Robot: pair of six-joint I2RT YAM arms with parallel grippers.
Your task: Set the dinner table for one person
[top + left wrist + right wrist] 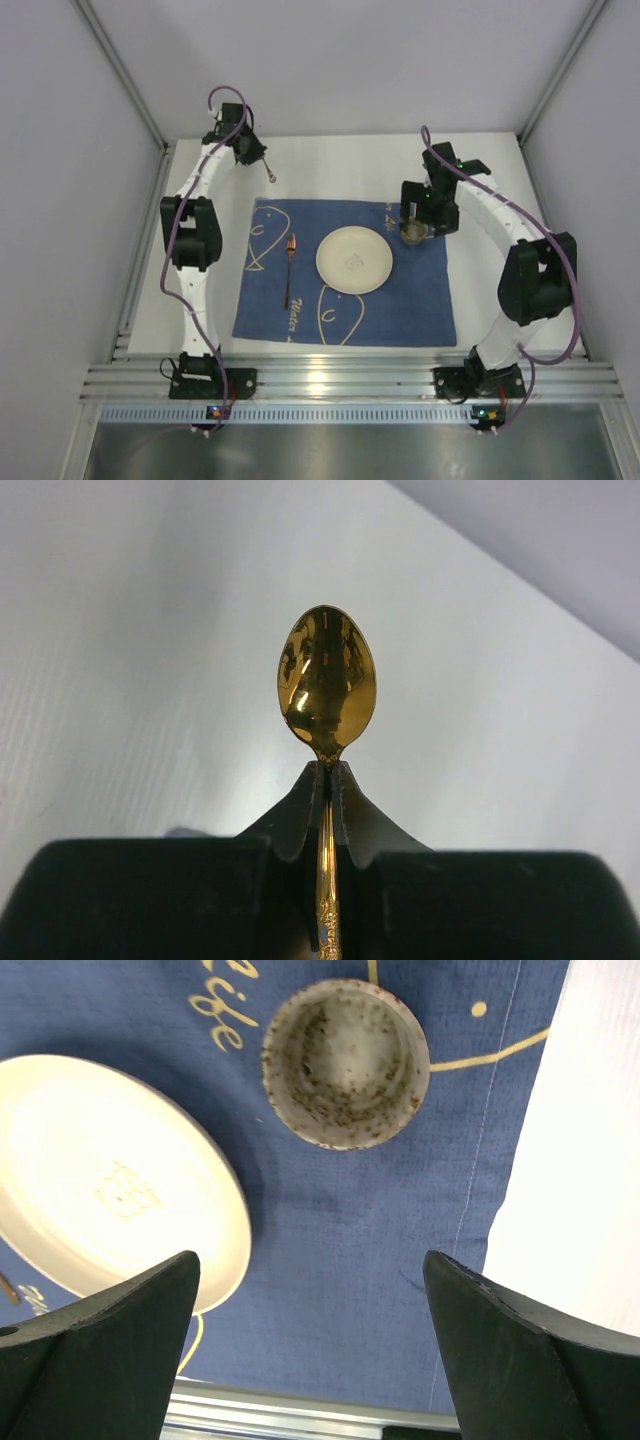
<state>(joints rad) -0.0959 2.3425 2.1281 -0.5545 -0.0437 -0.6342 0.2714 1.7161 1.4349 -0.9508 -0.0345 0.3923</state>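
My left gripper [256,155] hovers over the far left of the white dinner table [340,160], beyond the blue placemat [400,300]. In the left wrist view the gripper [328,772] is shut on the neck of a gold spoon [327,680], whose bowl sticks out past the fingertips. On the placemat lie a gold fork [289,268], a cream plate [354,260] and a speckled cup [412,234]. My right gripper [415,216] is open and empty, raised just above the cup. In the right wrist view the cup [345,1060] stands upright beyond the gripper [310,1260], with the plate [110,1180] to its left.
Pale grey walls enclose the table on the left, right and far sides. An aluminium rail [350,380] runs along the near edge by the arm bases. Bare white tabletop [590,1160] lies right of the placemat's edge [350,1250].
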